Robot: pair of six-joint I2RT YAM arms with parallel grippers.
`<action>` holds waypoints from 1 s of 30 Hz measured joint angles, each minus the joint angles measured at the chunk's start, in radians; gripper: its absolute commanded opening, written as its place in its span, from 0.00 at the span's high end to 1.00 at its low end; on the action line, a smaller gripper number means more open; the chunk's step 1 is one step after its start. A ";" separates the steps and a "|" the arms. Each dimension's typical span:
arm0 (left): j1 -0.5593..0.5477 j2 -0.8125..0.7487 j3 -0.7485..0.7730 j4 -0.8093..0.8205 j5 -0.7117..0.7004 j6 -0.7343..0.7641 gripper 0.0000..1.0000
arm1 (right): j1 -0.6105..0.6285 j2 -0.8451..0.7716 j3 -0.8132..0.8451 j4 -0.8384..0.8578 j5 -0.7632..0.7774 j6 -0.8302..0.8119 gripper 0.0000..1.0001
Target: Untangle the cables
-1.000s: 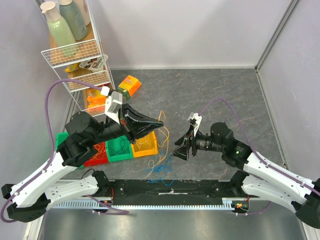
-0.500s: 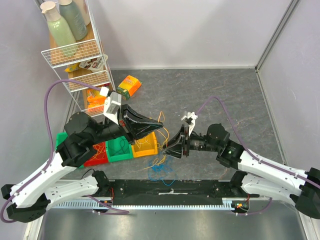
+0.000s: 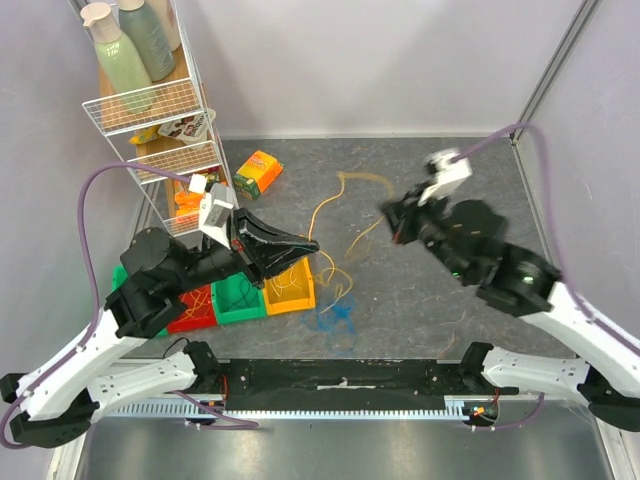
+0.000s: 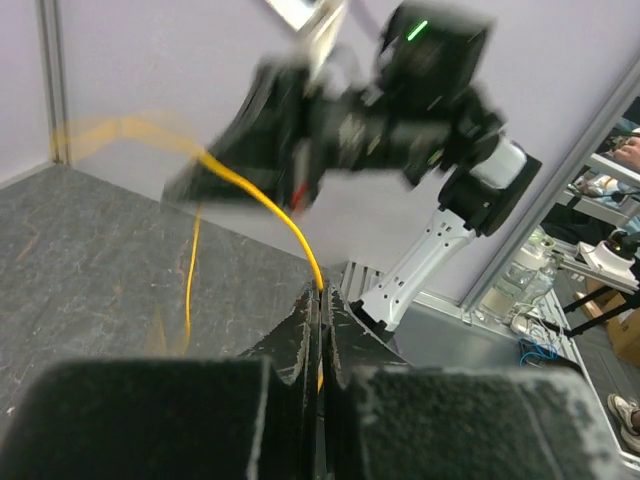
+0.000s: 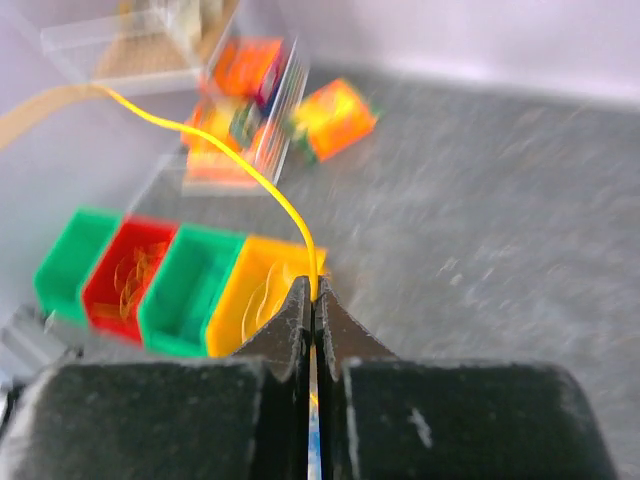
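firmly, left gripper (image 4: 320,300) pinches the yellow cable (image 4: 262,200).

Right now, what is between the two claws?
A yellow cable, pinched by both the left gripper and right gripper, spans the gap; the left wrist view shows it.

Bright, even light; motion blur smears the yellow cable (image 4: 255,196).

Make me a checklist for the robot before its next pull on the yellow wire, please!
1. Left hand shut on the thin yellow wire cable: ok.
2. Right hand shut on yellow cable too: ok.
3. Both hands apart from each other: ok.
4. Yellow cable clear of the thin blue wire cable on the grey table: cannot tell, too blurred.
5. Right hand sharp in the top view: not ok, blurred.
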 measured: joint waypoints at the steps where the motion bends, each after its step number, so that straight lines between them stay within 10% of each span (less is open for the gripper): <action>1: 0.000 0.005 0.000 -0.002 -0.008 -0.003 0.98 | -0.001 -0.002 0.088 -0.041 0.067 -0.030 1.00; 8: 0.000 0.092 0.036 -0.063 -0.034 -0.003 0.98 | 0.000 -0.095 0.389 -0.151 0.393 -0.183 1.00; 17: 0.000 0.278 0.340 -0.032 0.053 0.002 0.98 | -0.001 -0.145 0.220 -0.208 0.512 -0.191 1.00; 22: 0.000 0.476 0.576 0.037 0.122 -0.016 0.98 | -0.001 -0.109 0.029 -0.254 0.481 -0.113 0.46; 30: 0.000 0.662 0.738 0.011 -0.013 -0.024 0.98 | -0.001 -0.113 -0.193 -0.294 0.346 -0.018 0.07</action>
